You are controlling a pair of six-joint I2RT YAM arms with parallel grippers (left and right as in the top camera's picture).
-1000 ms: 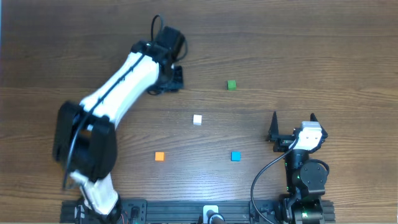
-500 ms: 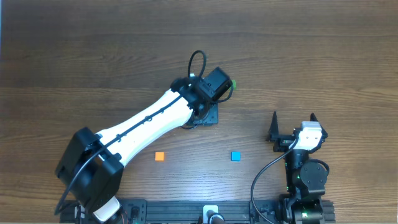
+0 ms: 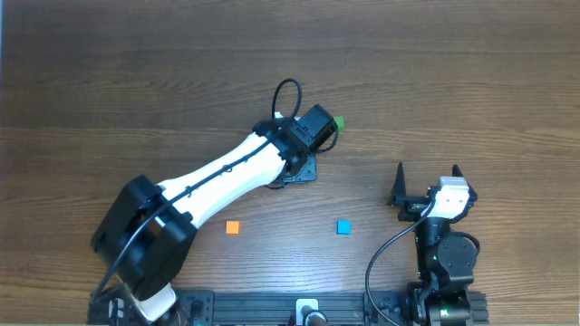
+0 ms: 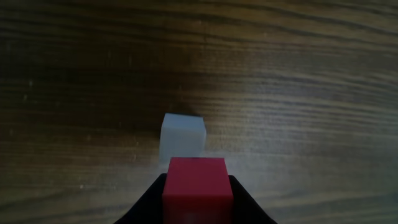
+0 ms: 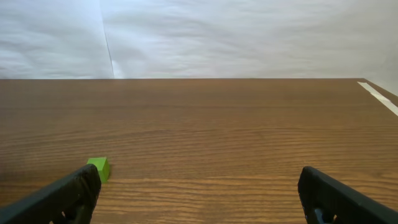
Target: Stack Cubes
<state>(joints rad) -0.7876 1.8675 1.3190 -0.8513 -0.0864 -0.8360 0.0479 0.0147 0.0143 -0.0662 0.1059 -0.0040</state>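
One red cube (image 4: 197, 177) in left tool (image 4: 197, 190)

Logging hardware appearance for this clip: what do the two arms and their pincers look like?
The left arm has a long white shell between bulky black joints, with a black cable loop at its wrist. The right arm is black, with a white block at the wrist and a black cable curving beside it. The left pincer and right pincer have dark, tapering fingers.
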